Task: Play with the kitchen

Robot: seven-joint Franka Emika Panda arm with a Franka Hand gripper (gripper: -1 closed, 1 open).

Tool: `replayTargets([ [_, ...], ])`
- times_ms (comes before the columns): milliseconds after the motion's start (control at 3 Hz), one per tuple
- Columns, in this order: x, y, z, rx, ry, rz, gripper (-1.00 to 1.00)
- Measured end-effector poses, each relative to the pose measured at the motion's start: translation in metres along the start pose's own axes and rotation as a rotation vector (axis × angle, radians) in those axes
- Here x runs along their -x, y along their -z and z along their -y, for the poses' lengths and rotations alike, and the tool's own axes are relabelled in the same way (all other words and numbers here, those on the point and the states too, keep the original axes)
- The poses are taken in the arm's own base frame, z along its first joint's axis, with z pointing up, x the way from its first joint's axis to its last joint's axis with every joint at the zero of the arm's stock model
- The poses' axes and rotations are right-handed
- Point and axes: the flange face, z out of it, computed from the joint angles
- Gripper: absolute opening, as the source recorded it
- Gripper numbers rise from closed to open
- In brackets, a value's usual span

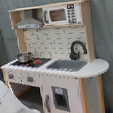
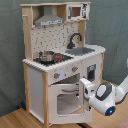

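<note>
The toy kitchen is tall, white and light wood. It carries a grey hood, a microwave, a black faucet over the sink, and a small pot on the hob. Knobs sit above the windowed oven door, which looks tilted open. In the second exterior view my gripper is against that door's upper right edge. In the first exterior view only my white arm shows, at the lower left.
A grey curtain hangs behind the kitchen. A wooden floor lies in front. A lower cabinet door with a small window is shut beside the oven.
</note>
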Motion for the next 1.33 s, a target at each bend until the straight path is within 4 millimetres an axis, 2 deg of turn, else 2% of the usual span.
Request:
replayTargets([
  [333, -0.024, 0.030, 0.013, -0.050, 0.037, -0.041, 1.00],
  [667, -0.039, 0.047, 0.021, -0.070, 0.112, -0.059, 1.00],
  [1333, -0.064, 0.051, 0.019, -0.071, 0.246, -0.044, 1.00],
])
